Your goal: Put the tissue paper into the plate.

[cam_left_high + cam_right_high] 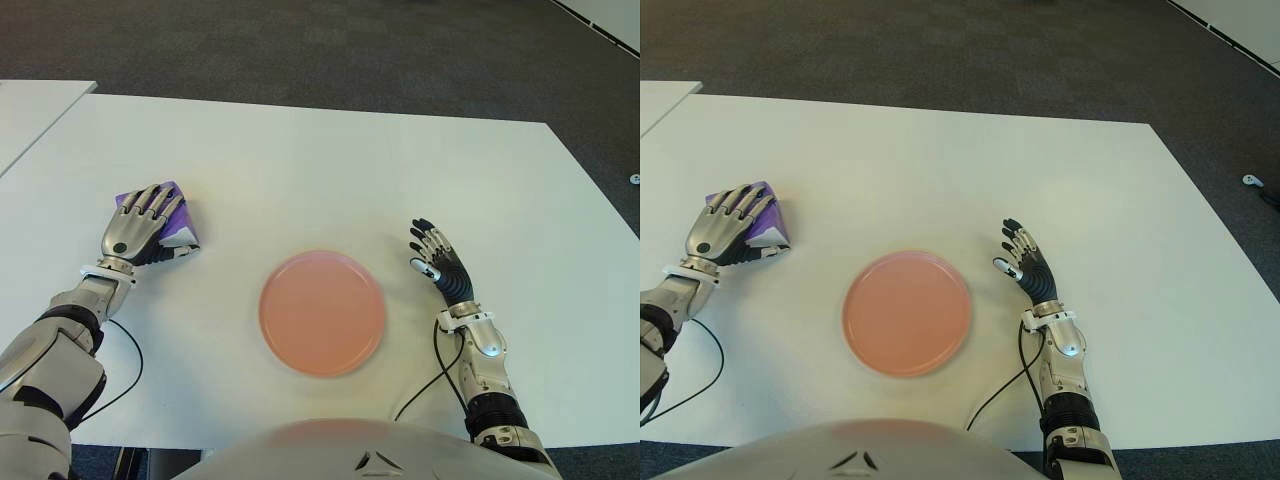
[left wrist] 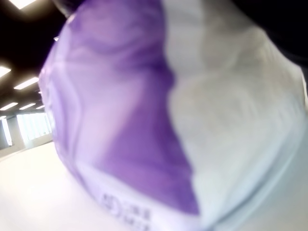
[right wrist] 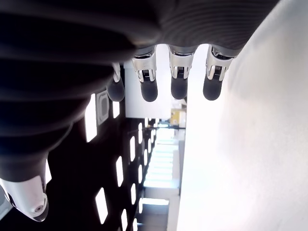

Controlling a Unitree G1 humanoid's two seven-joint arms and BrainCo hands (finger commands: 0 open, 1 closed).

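One hand, the left hand (image 1: 137,228), lies on the purple and white tissue paper pack (image 1: 180,222).
Its fingers cover the pack; the round pink plate (image 1: 322,312) sits off to its right. The right hand (image 1: 437,262) beside the plate is spread, holding nothing.

This looks like an office or lab workspace set up for robot trials. A broad white table (image 1: 330,170) with a plain, unmarked top stands on dark grey carpet tiles (image 1: 300,45) laid in a faint checker pattern, and the edge of a second white table (image 1: 30,105) sits just beside it at the robot's left. Black cables (image 1: 420,385) trail over the near table edge, and the wrist views catch rows of rectangular ceiling light panels (image 3: 120,168) and a long, bright open room behind.
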